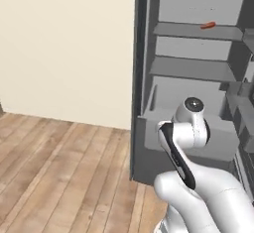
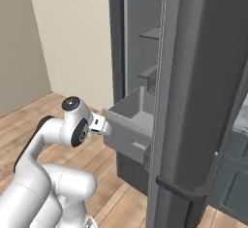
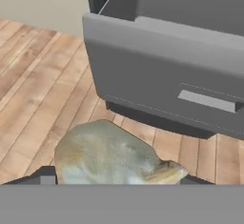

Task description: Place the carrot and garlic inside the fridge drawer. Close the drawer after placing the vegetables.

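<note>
garlic sits between the gripper fingers in the hand view, a pale cream and grey-green lump with a yellowish tip, filling the lower middle of that picture. the jaws are closed on it, with a dark fingertip at its left and another at its right, each touching the bulb. in the right base view the gripper is just beside the front left corner of the drawer, close to its outer face; whether it touches the front cannot be told.

the drawer is pulled out of the fridge and stands open, a light grey bin below the shelves. in the hand view its flat front fills the upper right, with a lighter strip low on its face, and the gripper is lower than its rim and in front of it, over the wooden floor.

carrot, a small orange stick, lies on an upper shelf inside the fridge, well above the drawer and well apart from the gripper. the fridge door stands open at the right of the right base view, its edge crossing in front of the drawer's right end. the arm hides part of the drawer front in the left base view.
</note>
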